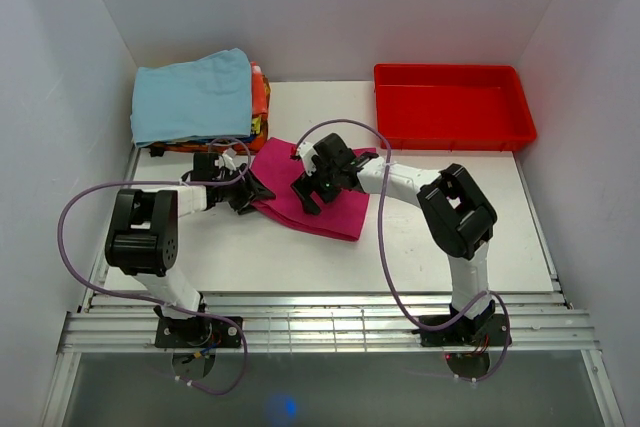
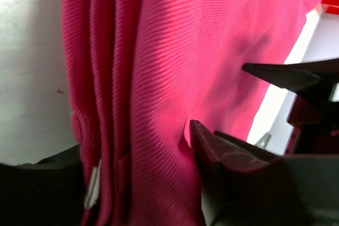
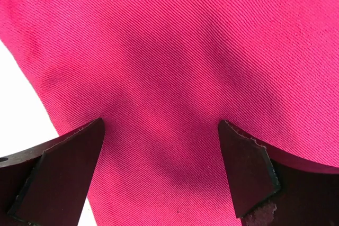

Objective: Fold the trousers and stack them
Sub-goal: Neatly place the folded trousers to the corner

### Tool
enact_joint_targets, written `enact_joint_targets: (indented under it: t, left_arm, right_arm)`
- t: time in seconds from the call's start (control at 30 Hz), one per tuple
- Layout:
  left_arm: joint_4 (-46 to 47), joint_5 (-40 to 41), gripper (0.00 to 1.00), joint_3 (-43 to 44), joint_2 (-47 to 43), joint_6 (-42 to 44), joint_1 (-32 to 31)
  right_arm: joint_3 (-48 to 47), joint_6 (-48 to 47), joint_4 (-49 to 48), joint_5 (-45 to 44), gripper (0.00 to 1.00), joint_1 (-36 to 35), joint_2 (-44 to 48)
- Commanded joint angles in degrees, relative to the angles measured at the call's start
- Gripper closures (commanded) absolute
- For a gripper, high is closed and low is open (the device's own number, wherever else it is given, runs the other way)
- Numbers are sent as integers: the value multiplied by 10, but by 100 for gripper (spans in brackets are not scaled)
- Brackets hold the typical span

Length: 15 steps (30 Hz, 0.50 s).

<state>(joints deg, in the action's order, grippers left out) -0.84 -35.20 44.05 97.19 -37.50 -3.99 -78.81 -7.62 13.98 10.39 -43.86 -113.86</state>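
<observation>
The magenta-pink trousers [image 1: 330,209] lie folded into a flat pad in the middle of the table. My left gripper [image 1: 245,185] sits at their left edge. In the left wrist view its jaws stand apart around the stacked folded layers of the trousers [image 2: 175,51], and one fingertip [image 2: 198,133] touches the cloth. My left gripper [image 2: 137,173] is open. My right gripper [image 1: 308,187] hovers over the pad's middle. In the right wrist view it [image 3: 161,152] is wide open, with flat trousers [image 3: 175,41] cloth below and nothing between its fingers.
A light blue folded cloth [image 1: 192,95] tops a pile of clothes at the back left. A red tray [image 1: 452,107] stands at the back right. White walls enclose the table on three sides. The right gripper's dark finger [image 2: 280,75] shows close by in the left wrist view.
</observation>
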Motion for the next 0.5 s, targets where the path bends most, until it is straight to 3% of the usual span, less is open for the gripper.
enact_joint_targets:
  t: [0.0, 0.1, 0.17, 0.3, 0.33, 0.4, 0.47]
  left_arm:
    - [-3, -13, 34, -21, -17, -2, 7]
    - [36, -14, 27, -40, -23, -13, 9]
    - [49, -24, 30, -42, -17, -20, 9]
    - [85, -34, 55, -40, -4, -33, 9]
    - [87, -36, 76, -36, -4, -35, 8]
    - [89, -35, 93, -32, -10, -36, 8]
    - [89, -43, 100, -21, -23, -28, 7]
  right_arm:
    - [4, 16, 22, -30, 7, 4, -7]
    - [7, 17, 18, -23, 7, 4, -5]
    - [8, 17, 18, -17, 7, 4, -5]
    - [8, 17, 19, -13, 8, 4, -7]
    - [8, 17, 20, -13, 8, 4, -7]
    - [10, 17, 21, -11, 8, 3, -5]
    - [10, 17, 21, -1, 5, 4, 5]
